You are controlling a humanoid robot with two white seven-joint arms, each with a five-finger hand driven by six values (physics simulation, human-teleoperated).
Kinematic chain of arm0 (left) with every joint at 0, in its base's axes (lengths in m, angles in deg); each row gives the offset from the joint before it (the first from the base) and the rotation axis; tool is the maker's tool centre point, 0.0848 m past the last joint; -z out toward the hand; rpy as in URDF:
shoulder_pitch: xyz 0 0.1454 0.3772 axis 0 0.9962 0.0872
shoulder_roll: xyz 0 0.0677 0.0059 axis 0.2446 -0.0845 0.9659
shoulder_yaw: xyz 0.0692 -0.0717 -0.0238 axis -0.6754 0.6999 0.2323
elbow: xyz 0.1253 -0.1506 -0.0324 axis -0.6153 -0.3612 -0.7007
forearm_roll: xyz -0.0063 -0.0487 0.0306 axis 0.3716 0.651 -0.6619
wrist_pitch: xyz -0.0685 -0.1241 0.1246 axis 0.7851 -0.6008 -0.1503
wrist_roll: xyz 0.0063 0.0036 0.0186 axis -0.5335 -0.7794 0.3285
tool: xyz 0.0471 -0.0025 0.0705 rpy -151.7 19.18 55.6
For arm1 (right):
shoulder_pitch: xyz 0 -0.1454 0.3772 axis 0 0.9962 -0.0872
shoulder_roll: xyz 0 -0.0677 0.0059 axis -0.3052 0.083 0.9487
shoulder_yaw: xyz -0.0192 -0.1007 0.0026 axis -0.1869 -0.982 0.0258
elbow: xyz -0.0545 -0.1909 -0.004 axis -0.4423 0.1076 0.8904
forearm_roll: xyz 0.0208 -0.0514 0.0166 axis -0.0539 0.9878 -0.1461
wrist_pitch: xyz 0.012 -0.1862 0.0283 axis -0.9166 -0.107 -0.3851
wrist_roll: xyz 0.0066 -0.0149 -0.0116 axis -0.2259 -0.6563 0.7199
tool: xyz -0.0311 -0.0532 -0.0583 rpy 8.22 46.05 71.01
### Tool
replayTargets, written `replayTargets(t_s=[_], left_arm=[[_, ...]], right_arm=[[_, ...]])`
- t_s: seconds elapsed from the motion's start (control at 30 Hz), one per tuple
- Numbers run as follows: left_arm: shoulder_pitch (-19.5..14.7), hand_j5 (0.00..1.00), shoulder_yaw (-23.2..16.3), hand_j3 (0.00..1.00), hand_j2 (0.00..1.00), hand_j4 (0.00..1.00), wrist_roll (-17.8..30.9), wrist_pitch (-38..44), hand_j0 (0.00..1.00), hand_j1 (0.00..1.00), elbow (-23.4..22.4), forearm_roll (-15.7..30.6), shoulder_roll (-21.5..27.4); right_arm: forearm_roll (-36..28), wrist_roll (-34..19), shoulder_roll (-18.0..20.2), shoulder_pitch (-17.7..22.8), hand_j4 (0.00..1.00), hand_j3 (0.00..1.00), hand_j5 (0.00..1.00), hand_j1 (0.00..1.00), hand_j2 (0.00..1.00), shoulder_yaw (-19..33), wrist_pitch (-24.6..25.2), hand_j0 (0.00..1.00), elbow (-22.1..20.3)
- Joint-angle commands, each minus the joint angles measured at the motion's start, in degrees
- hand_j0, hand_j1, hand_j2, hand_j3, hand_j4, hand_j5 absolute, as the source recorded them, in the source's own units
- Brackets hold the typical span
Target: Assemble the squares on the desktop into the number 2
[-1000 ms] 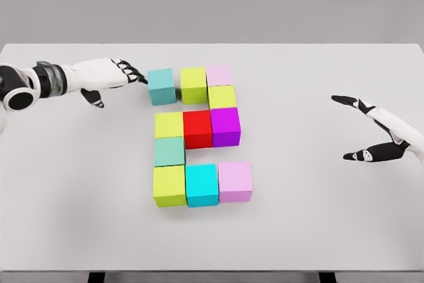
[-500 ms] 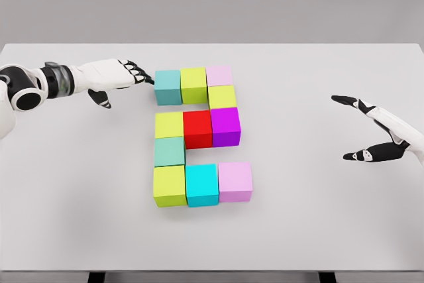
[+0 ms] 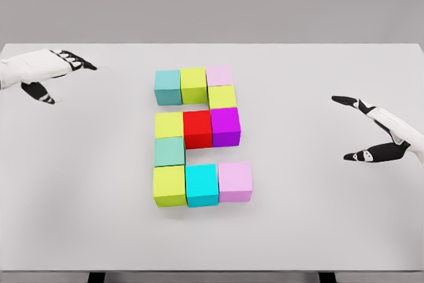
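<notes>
Eleven coloured cubes (image 3: 199, 134) sit touching on the white table (image 3: 318, 230), shaped like a 2. The left hand (image 3: 46, 71) hovers far left, fingers spread and empty. The right hand (image 3: 377, 134) hangs at the right, also spread.

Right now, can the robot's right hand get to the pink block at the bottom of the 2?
Probably yes. The right hand is open and holds nothing, and only bare table lies between it and the pink block, which sits on the near right end of the shape with its right side uncovered.
</notes>
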Motion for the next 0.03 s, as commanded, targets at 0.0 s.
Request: replayTargets(t_s=[0.0], left_arm=[[0.0,1.00,0.1,1.00,1.00,1.00,0.0,0.1,1.00,1.00,0.2,1.5,2.0]], right_arm=[[-0.4,0.0,0.0,0.0,1.00,1.00,1.00,1.00,1.00,0.0,0.1,1.00,0.0]])
